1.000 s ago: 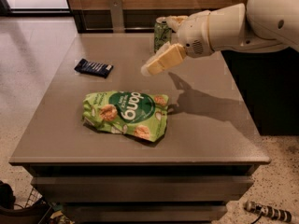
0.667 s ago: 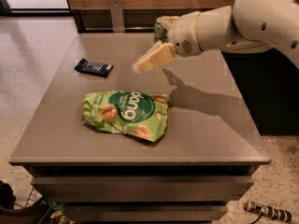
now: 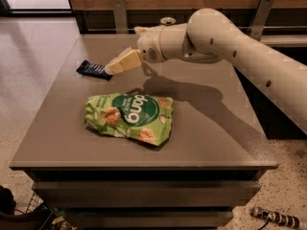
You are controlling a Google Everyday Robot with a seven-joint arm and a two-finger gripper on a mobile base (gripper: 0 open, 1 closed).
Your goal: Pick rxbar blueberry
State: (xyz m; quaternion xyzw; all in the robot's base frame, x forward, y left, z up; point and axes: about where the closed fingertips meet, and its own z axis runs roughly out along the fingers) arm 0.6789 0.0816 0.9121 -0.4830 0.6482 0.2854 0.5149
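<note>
Camera view: cream gripper (image 3: 112,69) angled down just beside flat navy-blue rxbar blueberry (image 3: 93,69), likely lining up a grasp; wide open.

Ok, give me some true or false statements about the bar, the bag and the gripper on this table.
1. The rxbar blueberry lies flat on the table, near its left edge in the camera view. True.
2. The gripper is over the green chip bag. False: it is right beside the bar, clear of the bag.
3. The bag lies nearer the camera than the bar. True.
4. The bar rests on the bag. False: they lie apart.
</note>
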